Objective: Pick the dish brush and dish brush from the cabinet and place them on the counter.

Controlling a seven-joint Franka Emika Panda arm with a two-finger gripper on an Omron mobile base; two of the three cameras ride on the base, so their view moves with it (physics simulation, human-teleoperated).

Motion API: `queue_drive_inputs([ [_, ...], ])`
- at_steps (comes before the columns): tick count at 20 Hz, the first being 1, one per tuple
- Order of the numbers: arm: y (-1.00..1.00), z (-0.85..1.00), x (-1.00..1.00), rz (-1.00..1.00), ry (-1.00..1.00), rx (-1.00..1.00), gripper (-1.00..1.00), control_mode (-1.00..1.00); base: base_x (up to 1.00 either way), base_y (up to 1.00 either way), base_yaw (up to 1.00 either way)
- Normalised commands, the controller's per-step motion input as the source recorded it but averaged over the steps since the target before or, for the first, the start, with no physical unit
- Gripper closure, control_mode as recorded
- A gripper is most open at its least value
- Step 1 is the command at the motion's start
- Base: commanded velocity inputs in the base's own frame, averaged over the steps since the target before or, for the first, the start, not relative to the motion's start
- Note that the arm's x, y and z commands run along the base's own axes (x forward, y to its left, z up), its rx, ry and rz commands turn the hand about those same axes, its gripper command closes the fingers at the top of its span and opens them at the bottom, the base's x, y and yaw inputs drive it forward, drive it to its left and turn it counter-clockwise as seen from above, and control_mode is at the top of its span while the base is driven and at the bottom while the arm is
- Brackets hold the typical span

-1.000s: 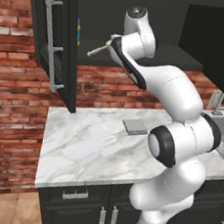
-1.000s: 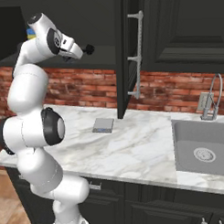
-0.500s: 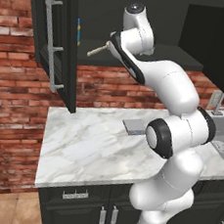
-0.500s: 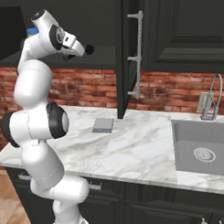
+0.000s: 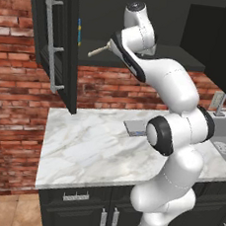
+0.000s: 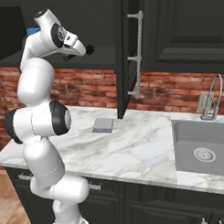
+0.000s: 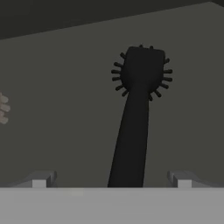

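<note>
Nearest the base, the white marble surface [image 5: 91, 147] carries a flat grey pad [image 6: 103, 125] close to the brick wall, with the sink [image 6: 204, 149] off toward three o'clock in the right base view; neither brush has reached it yet. Above it the arm reaches into the open cabinet [image 5: 54, 34], and the end effector [image 7: 111, 181] sits just over the dark inner shelf with its two tips spread wide apart and the black brush's handle between them. In the hand view the black brush [image 7: 135, 118] lies flat on the shelf, its handle running from six o'clock, between the tips, up to a round bristled head at about one o'clock. At nine o'clock of that view the bristles of the cream brush [image 7: 3, 107] peek in; in the left base view its thin handle [image 5: 97, 51] sticks out at nine o'clock from the arm. Both brushes look light and rigid, the slim handles probably smooth and apt to roll, so the sound hold is mid-handle, squeezed across its width, well clear of the springy bristles.
</note>
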Motion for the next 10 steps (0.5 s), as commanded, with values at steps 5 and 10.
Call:
queue_drive_inputs([
  [5,0.0,-0.07,0.0,0.0,0.01,0.0,-1.0,-1.0,0.0,0.0,0.0],
  [10,0.0,-0.07,0.0,0.0,0.0,0.0,-1.0,-1.0,0.0,0.0,0.0],
])
